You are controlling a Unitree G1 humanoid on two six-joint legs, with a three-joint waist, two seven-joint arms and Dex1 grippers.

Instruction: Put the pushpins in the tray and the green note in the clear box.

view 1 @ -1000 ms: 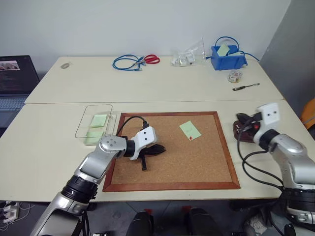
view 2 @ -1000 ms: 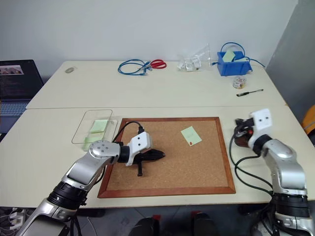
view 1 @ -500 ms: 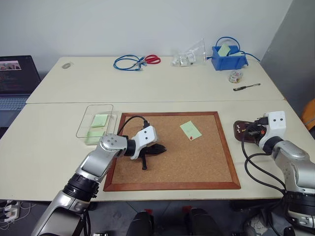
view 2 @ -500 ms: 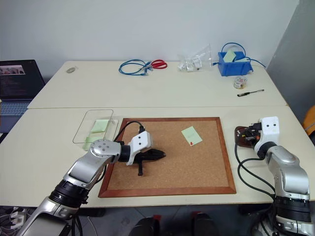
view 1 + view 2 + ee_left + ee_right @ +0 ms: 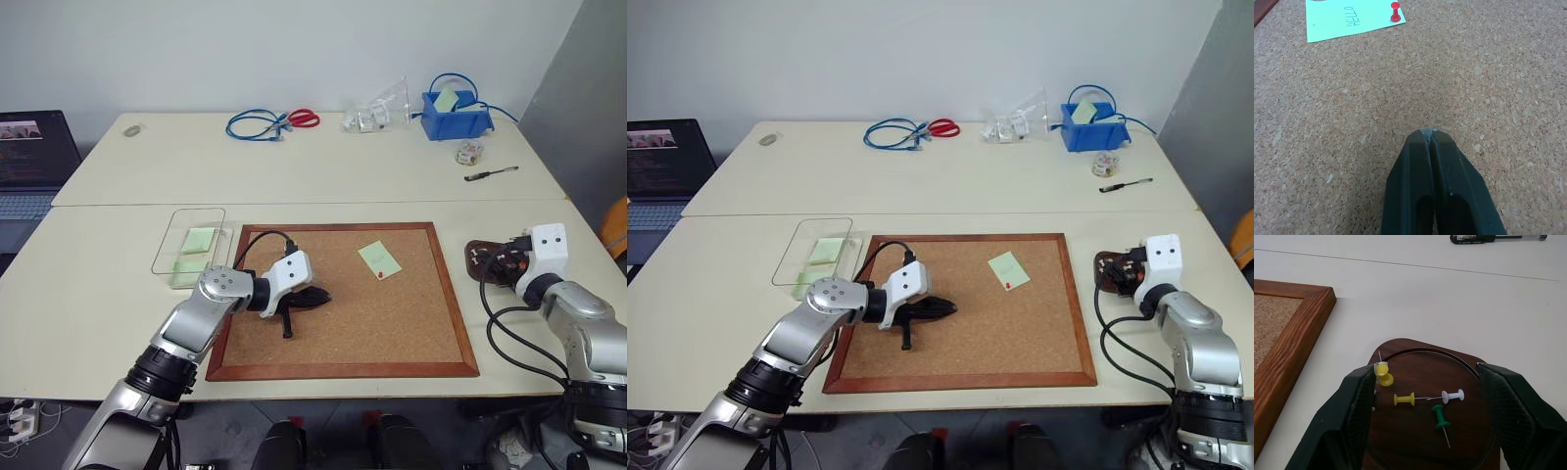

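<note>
The right hand [image 5: 1425,396] is hovering released over the glossy, round-cornered brown tray [image 5: 1469,440] holding plastic pushpins [image 5: 1440,417]. The clenched left hand [image 5: 1432,134] is resting on the grainy corkboard [image 5: 392,323], where a red pin [image 5: 1396,11] is fixing the green note [image 5: 1347,22].

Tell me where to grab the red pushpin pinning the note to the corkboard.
Grip the red pushpin by its narrow plastic waist, coming from above: it stands roughly upright at a corner of the green note, its point hidden.
</note>
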